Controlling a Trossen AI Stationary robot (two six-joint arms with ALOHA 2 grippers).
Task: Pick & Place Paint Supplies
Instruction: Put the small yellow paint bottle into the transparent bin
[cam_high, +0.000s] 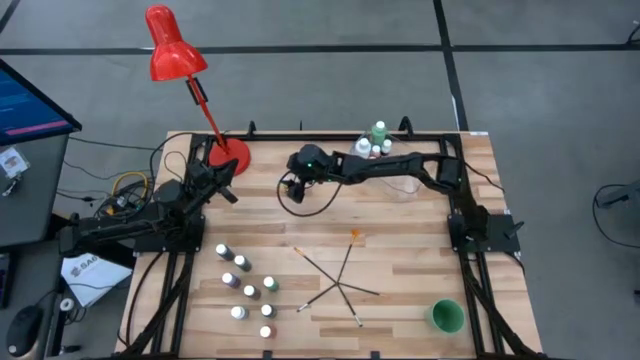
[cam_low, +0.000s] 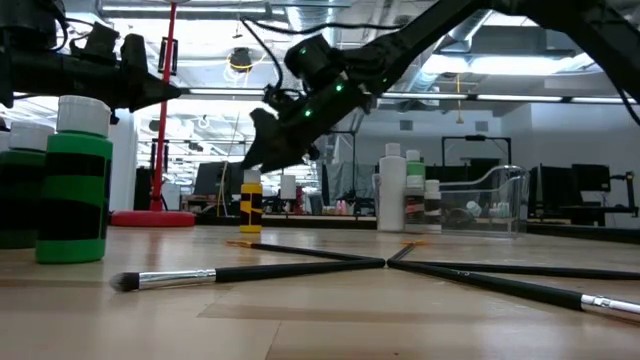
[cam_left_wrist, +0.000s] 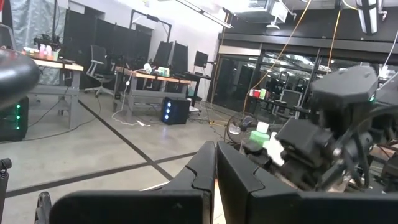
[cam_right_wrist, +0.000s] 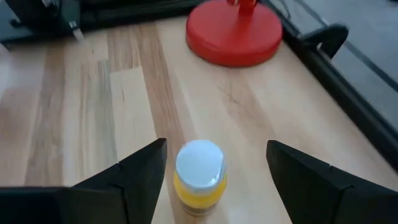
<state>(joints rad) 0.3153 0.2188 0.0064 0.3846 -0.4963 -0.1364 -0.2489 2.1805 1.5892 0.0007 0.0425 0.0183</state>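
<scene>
yellow paint bottle (cam_right_wrist: 199, 177): small, white cap, upright on surface (cam_right_wrist: 124, 112) | right pincer (cam_right_wrist: 214, 171): wide open, straddling it, holding nothing | left pincer (cam_left_wrist: 214, 180): closed, empty

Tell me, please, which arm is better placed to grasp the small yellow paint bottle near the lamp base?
The right arm. Its right gripper stands open with the yellow bottle upright between its fingers, not yet touching. The left gripper is shut and waits at the table's left edge, beside the red lamp base.
</scene>
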